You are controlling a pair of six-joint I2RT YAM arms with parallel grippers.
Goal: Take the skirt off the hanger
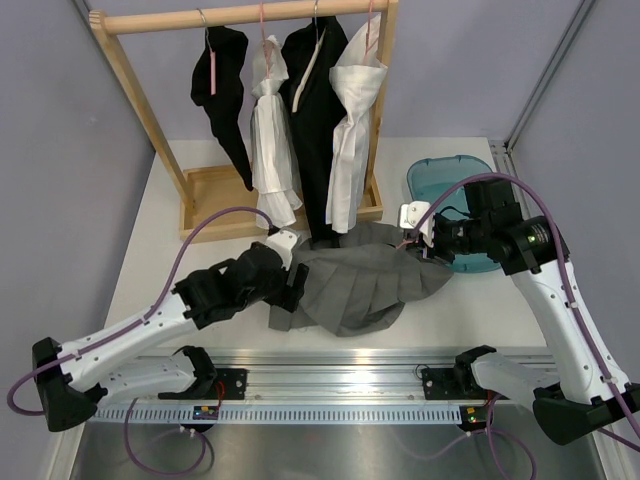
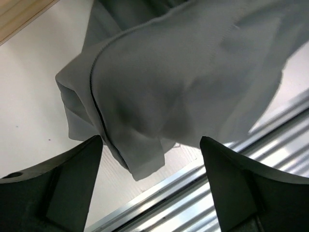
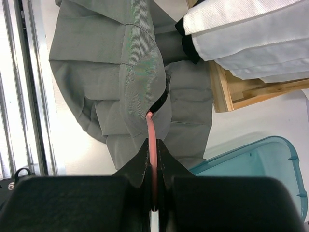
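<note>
The grey pleated skirt [image 1: 360, 285] hangs above the white table between the two arms. A pink hanger [image 3: 152, 135] comes out of its waist opening, and the rest of the hanger is hidden inside the cloth. My right gripper [image 1: 425, 240] is at the skirt's right end, shut [image 3: 153, 145] on the hanger's pink hook. My left gripper [image 1: 290, 285] is at the skirt's left edge. Its jaws stand wide open [image 2: 150, 140], with a hanging fold of the skirt [image 2: 193, 72] just beyond the fingertips and nothing gripped.
A wooden clothes rack [image 1: 215, 190] stands behind the skirt with black and white garments [image 1: 320, 110] hanging on it. A teal plastic tray [image 1: 445, 175] sits at the back right. An aluminium rail [image 1: 330, 365] runs along the near table edge.
</note>
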